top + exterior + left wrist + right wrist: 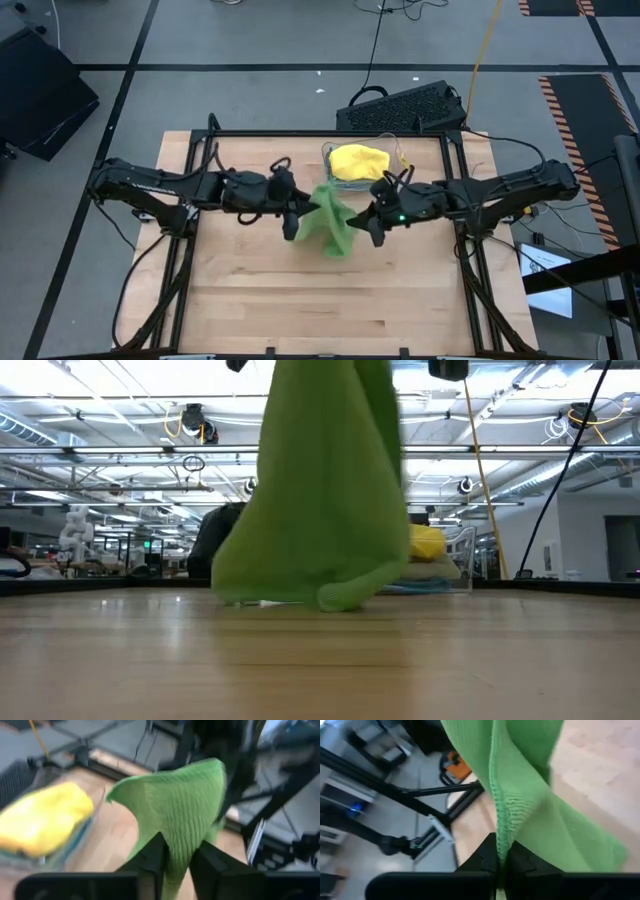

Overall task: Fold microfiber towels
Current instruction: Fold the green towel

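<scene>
Left gripper (176,862): we see its two dark fingers (152,857) pinched on a fold of the bright green towel (333,222), cloth bunched between them; it sits mid-table, just left of the towel in the high view.
Right gripper (501,857): we see it clenched on the towel's stitched edge, fingers pressed together with cloth running up out of them; it sits just right of the towel, facing the left gripper.
Bright green towel: held between both grippers, lifted and hanging down in a drape; in the low view its bottom folds (335,592) touch or nearly touch the wooden table (300,310), we can't tell which.
Yellow towel (358,160): lies crumpled on top in the clear bin (327,165), at the table's far edge behind the grippers, apart from both.
Other cloth: a light blue layer (425,586) shows under the yellow in the low view.
Arms: both reach inward from the table's sides and meet near its centre.
</scene>
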You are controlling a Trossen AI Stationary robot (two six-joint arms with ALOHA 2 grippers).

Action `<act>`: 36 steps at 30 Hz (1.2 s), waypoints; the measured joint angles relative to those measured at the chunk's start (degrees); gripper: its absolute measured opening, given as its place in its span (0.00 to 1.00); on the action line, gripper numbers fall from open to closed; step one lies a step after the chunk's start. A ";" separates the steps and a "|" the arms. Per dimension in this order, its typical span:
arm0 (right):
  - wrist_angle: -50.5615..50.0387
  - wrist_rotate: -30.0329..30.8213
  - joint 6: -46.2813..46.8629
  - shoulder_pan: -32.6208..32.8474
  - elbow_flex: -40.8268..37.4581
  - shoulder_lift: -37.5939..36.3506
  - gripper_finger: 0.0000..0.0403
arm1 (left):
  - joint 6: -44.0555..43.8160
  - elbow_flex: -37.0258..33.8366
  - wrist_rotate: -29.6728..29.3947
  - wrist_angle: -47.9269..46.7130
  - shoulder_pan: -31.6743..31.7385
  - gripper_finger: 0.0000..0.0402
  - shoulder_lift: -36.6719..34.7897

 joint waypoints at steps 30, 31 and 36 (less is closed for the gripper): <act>17.95 8.57 0.04 2.25 0.00 -0.38 0.00 | -6.32 0.02 10.06 -13.38 -3.24 0.50 0.42; 17.96 8.54 -0.82 1.86 0.00 -0.46 0.00 | -5.49 0.02 9.90 -11.85 -4.08 0.50 0.42; 17.35 4.55 -5.04 -1.00 0.00 -2.22 0.00 | -7.37 0.02 2.09 -3.86 -7.51 0.50 0.42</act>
